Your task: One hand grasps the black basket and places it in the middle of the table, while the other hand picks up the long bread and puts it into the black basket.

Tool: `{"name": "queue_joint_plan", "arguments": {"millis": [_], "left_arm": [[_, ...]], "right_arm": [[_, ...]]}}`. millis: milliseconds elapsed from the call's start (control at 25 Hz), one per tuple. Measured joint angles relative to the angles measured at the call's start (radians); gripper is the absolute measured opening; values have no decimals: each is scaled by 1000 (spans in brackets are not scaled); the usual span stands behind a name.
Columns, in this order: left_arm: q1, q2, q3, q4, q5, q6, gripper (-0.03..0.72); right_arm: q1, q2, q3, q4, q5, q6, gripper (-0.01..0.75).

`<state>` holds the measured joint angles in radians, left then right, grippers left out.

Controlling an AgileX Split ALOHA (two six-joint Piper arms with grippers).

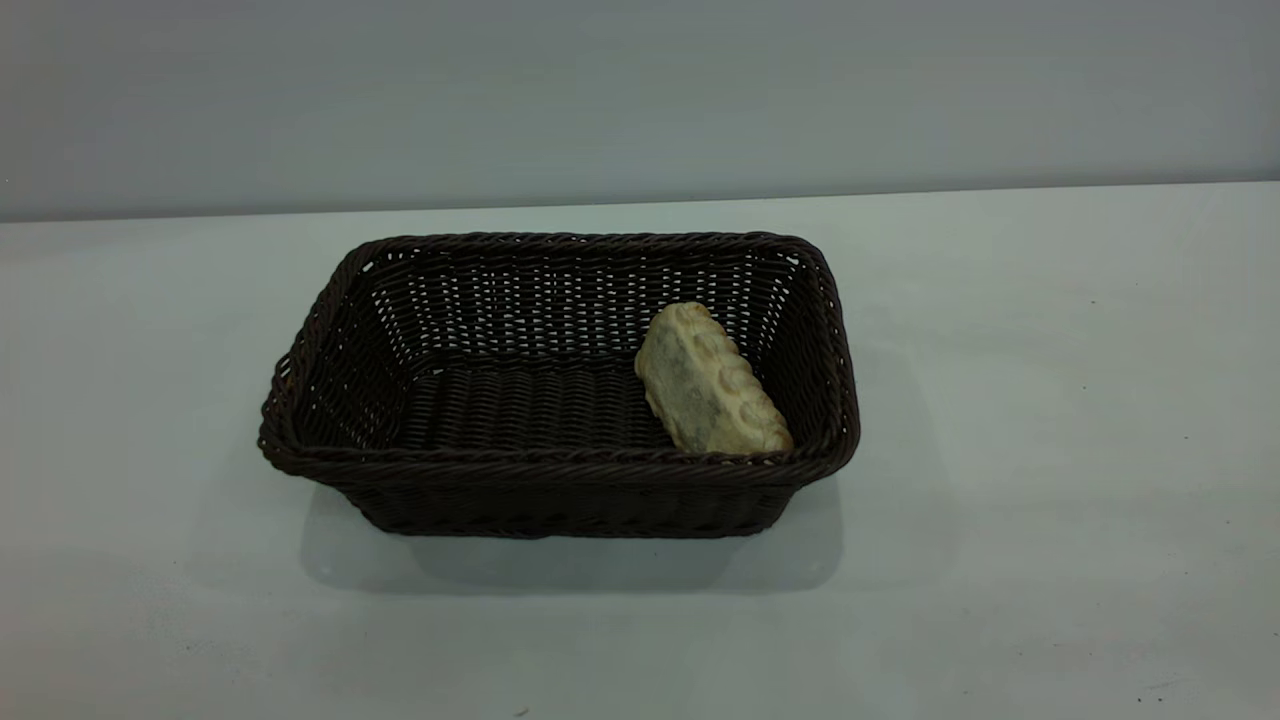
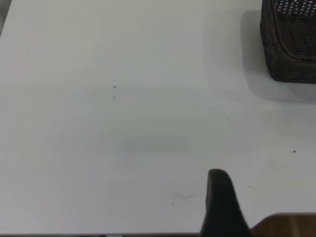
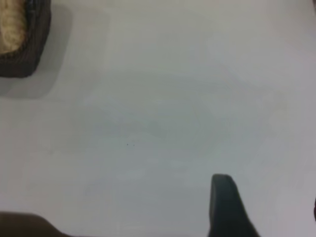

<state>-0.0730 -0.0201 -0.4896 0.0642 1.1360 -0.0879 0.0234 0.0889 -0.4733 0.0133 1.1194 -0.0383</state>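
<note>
Already the long bread (image 1: 711,383) lies inside the black basket (image 1: 560,470), tilted against its right-hand wall with the pale flecked underside showing, and the basket sits about mid-table (image 1: 1050,400). Neither arm appears in the exterior view. Each wrist view shows only 1 dark fingertip, the left gripper's (image 2: 220,197) and the right gripper's (image 3: 224,202), both over bare tabletop with the basket well apart beyond them; whether either pair is parted or closed I cannot tell. Seemingly only parking remains: keep both arms clear of the braided rim so nothing nudges the basket.
</note>
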Motion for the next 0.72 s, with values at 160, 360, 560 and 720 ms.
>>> {"name": "queue_joint_plan", "arguments": {"millis": [160, 360, 560, 720], "left_arm": [[0, 0, 0, 0, 0, 0, 532], [0, 0, 0, 0, 0, 0, 532], [0, 0, 0, 0, 0, 0, 532], [0, 0, 0, 0, 0, 0, 532]], "right_arm": [[0, 0, 0, -1, 0, 9, 401], [0, 0, 0, -1, 0, 13, 401], [0, 0, 0, -1, 0, 15, 401], [0, 0, 0, -1, 0, 15, 401]]}}
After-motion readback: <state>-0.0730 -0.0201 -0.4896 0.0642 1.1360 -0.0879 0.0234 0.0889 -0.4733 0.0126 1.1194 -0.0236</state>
